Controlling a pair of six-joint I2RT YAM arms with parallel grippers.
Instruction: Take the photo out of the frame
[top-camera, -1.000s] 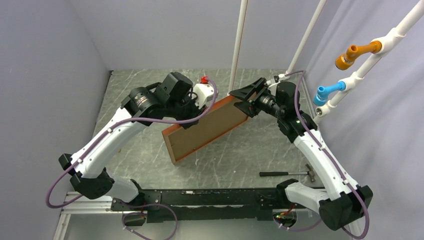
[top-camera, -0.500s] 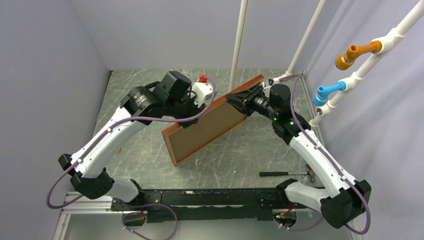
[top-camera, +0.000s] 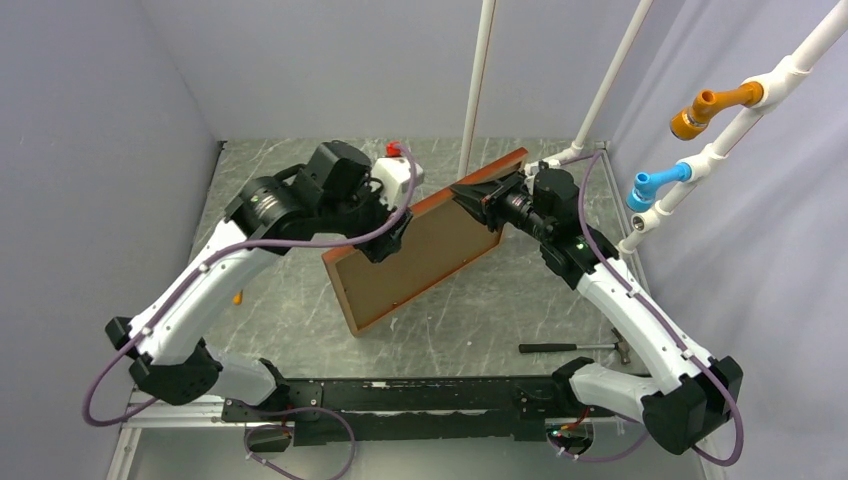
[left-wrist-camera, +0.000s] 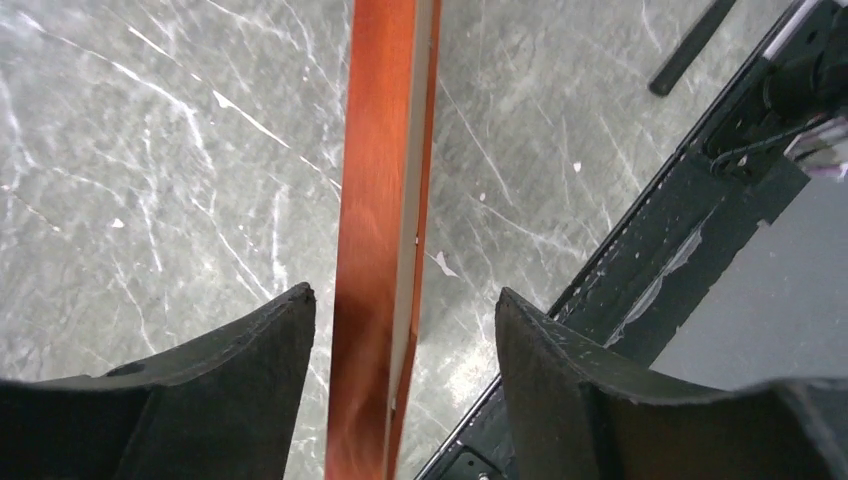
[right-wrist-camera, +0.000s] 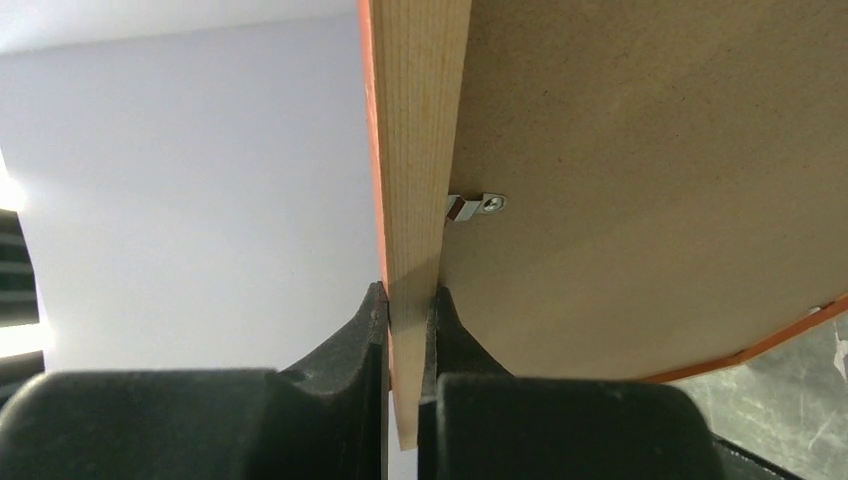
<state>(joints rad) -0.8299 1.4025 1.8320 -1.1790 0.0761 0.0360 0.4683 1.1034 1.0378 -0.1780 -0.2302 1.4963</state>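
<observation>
The frame (top-camera: 342, 287) hangs tilted above the table, its back turned up, so the photo shows only as a plain brown board (top-camera: 425, 250). My right gripper (top-camera: 482, 204) is shut on the frame's upper long edge; in the right wrist view the fingers (right-wrist-camera: 365, 325) pinch the pale wood edge (right-wrist-camera: 420, 120) beside the board back (right-wrist-camera: 650, 180) and a small metal clip (right-wrist-camera: 476, 206). My left gripper (top-camera: 392, 238) stands open astride the upper long edge. In the left wrist view the reddish edge (left-wrist-camera: 375, 250) runs between the spread fingers (left-wrist-camera: 255, 365), clear of both.
A hammer (top-camera: 575, 347) lies on the marbled table at the right front. Two white poles (top-camera: 475, 90) rise behind the frame. A pipe rack with orange (top-camera: 715, 105) and blue (top-camera: 655, 185) fittings stands at the right. A black rail (top-camera: 420, 395) runs along the near edge.
My right gripper shut on the frame's upper edge. My left gripper let go of the upper edge and opened, its arm shifting slightly left.
</observation>
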